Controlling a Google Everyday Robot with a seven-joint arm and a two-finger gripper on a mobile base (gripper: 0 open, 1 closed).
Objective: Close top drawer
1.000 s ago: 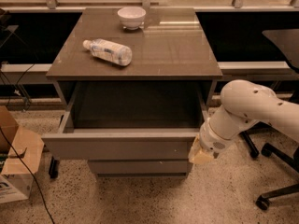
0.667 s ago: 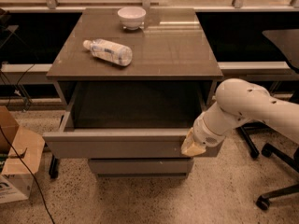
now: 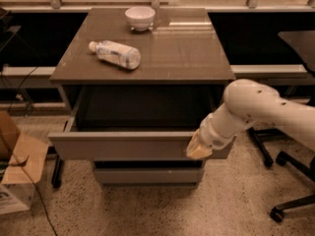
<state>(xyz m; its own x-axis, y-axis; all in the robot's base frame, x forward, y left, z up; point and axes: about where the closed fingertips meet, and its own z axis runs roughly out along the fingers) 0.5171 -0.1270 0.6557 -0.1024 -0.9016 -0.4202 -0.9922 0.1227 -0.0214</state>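
The top drawer [image 3: 118,146] stands pulled out from the cabinet, its plain grey front panel facing me and its inside dark. The white arm reaches in from the right. My gripper [image 3: 198,148] has tan fingertips and sits against the right end of the drawer's front panel, below its top edge. The lower drawer fronts [image 3: 147,175] sit shut below, partly hidden under the open drawer.
A clear plastic bottle [image 3: 115,53] lies on its side on the glossy brown tabletop [image 3: 187,53]. A white bowl [image 3: 140,17] stands at the back. A cardboard box [image 3: 17,173] sits on the floor at left. Office chair bases [image 3: 290,181] stand at right.
The gripper has moved left along the drawer front, from beside its right end onto the panel. The drawer looks pushed in slightly.
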